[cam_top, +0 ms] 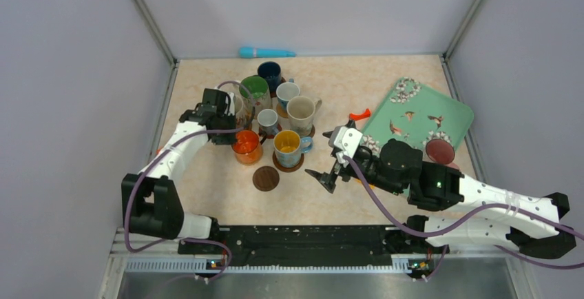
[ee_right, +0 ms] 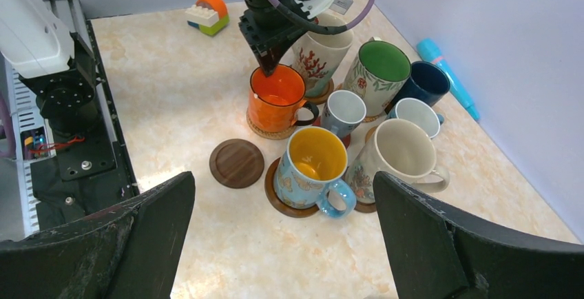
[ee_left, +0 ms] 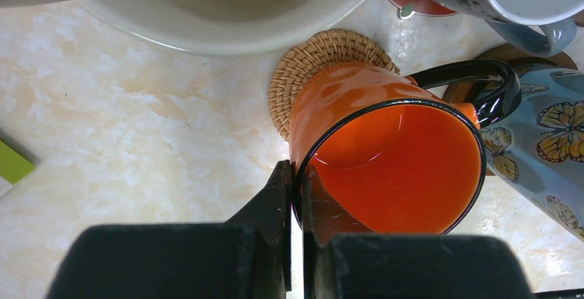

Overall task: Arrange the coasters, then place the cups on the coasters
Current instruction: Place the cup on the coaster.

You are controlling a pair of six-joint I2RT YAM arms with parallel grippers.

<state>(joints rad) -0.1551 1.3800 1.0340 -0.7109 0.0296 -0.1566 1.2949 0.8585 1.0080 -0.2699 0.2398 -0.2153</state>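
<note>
At the left of the top view, your left end effector is clamping the rim of the orange mug, one finger inside and one outside. The mug is sitting on a woven coaster. Lower and just right, a dark ridged coaster is lying bare. Further right, your right end effector is hanging with jaws wide apart, gripping nothing, beside the yellow-lined mug. At the right, a reddish mug is resting on the teal tray. The beige marbled table is sitting between pale grey walls.
</note>
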